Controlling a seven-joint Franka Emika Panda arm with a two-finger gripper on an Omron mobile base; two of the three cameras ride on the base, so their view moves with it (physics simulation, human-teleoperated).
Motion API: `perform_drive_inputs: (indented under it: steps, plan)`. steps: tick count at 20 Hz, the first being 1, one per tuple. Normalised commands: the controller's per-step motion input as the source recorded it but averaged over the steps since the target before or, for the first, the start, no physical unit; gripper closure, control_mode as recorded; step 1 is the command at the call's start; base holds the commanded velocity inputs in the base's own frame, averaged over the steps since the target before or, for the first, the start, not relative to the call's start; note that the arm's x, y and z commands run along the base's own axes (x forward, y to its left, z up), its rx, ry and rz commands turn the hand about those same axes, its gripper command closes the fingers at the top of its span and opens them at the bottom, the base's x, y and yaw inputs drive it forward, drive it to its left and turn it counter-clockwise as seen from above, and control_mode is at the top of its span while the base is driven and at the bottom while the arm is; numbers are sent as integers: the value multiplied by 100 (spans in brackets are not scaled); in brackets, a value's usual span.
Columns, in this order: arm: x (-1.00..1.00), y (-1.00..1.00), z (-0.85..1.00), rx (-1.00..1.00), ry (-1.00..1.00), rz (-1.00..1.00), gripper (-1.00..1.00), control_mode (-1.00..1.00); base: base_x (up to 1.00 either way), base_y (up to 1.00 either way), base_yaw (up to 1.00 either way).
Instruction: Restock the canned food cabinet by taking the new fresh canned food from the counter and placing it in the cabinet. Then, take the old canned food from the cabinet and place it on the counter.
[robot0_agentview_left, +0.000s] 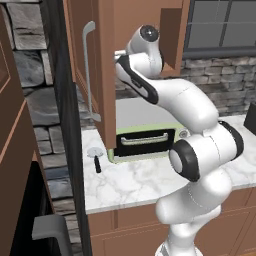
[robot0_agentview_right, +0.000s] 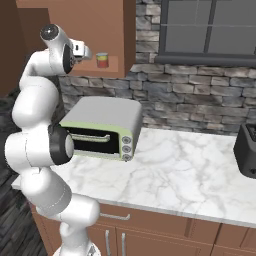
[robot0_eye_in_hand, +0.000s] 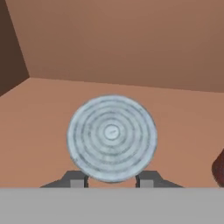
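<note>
The new fresh canned food (robot0_eye_in_hand: 112, 137) faces me end-on in the hand view, its ringed silver top a full circle between my fingertips. My gripper (robot0_eye_in_hand: 111, 179) is shut on it, held just above the cabinet floor (robot0_eye_in_hand: 39, 131). From the right base view, the gripper (robot0_agentview_right: 85, 51) reaches into the open reddish-brown cabinet (robot0_agentview_right: 105, 25). The old canned food (robot0_agentview_right: 102, 60), red and yellow, stands upright on the cabinet floor just right of the hand, and its dark red edge (robot0_eye_in_hand: 218, 168) shows in the hand view. The cabinet door (robot0_agentview_left: 106, 75) with its grey bar handle (robot0_agentview_left: 88, 70) stands open in front of the arm.
A green-fronted toaster oven (robot0_agentview_right: 102, 127) sits on the marble counter (robot0_agentview_right: 190, 170) under the cabinet. A black toaster (robot0_agentview_right: 246, 147) stands at the right. A small round tool with a dark handle (robot0_agentview_left: 95, 157) lies left of the oven. A window (robot0_agentview_right: 210, 30) is above the stone wall.
</note>
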Motion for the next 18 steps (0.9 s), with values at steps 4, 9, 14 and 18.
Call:
perform_drive_inputs:
  steps: [4, 9, 14, 18]
  plan:
    - [20, 4, -1, -2, 0, 0, -100, -100, 0, 0, 0]
    - [0, 3, 0, 0, 0, -1, -100, -100, 0, 0, 0]
    - [0, 0, 1, 0, 0, 0, -100, -100, 0, 0, 0]
    - [-41, -7, 8, 0, -5, 0, -100, -100, 0, 0, 0]
